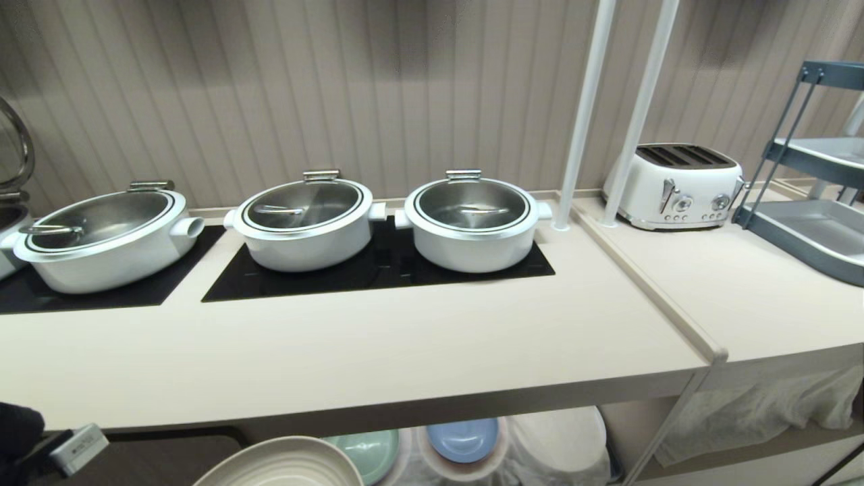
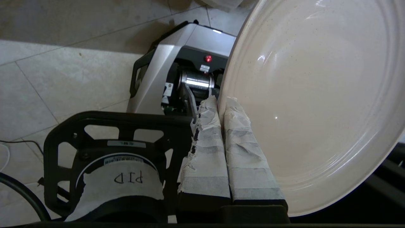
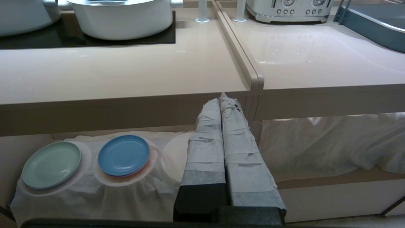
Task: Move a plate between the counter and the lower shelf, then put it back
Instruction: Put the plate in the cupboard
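My left gripper [image 2: 221,101] is shut on the rim of the cream plate [image 2: 316,95], one taped finger on each face. The plate [image 1: 283,466] hangs tilted in the air, low in the head view, in front of and below the front edge of the counter [image 1: 405,351]. Only the left wrist [image 1: 74,449] shows there. Under the counter [image 3: 126,72], the lower shelf [image 3: 19,145] holds white-cloth-draped stacks. My right gripper [image 3: 223,98] is shut on nothing and parked level in front of the counter edge.
Three lidded white pots [image 1: 472,223] stand on black hob panels [image 1: 378,270]. A white toaster [image 1: 675,185] and a grey tray rack [image 1: 810,229] stand on the right counter section. On the draped stacks lie a mint-green plate [image 3: 52,164] and a blue plate [image 3: 123,155].
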Available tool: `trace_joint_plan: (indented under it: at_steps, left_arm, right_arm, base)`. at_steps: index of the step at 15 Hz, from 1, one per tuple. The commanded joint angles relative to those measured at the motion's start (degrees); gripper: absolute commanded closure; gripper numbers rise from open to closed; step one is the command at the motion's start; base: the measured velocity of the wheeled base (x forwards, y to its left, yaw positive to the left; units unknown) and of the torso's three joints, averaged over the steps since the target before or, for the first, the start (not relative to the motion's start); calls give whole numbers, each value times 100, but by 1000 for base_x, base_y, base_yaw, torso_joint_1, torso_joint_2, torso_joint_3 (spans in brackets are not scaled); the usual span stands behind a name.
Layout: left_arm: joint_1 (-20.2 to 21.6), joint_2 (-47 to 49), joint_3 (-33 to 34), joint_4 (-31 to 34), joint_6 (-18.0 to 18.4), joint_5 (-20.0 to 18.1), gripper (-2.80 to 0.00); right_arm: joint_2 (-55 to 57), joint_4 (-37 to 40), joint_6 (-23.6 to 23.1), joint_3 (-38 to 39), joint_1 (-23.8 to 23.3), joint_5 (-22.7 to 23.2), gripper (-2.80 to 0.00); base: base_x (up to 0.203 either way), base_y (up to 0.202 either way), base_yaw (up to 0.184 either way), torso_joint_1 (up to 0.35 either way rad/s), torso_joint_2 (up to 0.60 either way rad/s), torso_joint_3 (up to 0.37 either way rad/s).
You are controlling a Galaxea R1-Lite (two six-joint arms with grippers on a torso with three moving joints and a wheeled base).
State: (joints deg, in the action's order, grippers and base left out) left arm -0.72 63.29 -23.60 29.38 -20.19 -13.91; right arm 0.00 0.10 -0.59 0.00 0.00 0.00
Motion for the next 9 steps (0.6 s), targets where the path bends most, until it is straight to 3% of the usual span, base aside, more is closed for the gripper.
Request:
trace_joint_plan:
  at_steps: [1,9]
  left_arm:
    - [-147,-248,111,136,-11,-14,0]
    - [-280,-545,286,261,-11,29,0]
  right_arm:
    - [0,-1,-3,0,0,0,0]
    - [0,-1,4,0,0,0,0]
  base:
    - [0,0,0,0,0,0]
    - [0,0,0,0,0,0]
